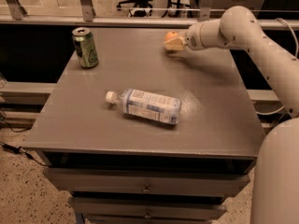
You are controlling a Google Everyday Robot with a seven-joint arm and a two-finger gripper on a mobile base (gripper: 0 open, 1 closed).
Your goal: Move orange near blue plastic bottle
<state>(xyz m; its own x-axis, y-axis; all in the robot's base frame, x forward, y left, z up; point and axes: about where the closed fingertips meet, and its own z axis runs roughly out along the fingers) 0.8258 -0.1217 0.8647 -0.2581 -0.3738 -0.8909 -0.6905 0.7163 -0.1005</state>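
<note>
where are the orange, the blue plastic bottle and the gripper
orange (170, 34), camera view, top of the fruit
blue plastic bottle (149, 106), camera view, middle of its label
gripper (173, 42), camera view, between its fingertips, over the far side of the table (219, 125)

Far back right, tool with orange; bottle centre; can back left.
</note>
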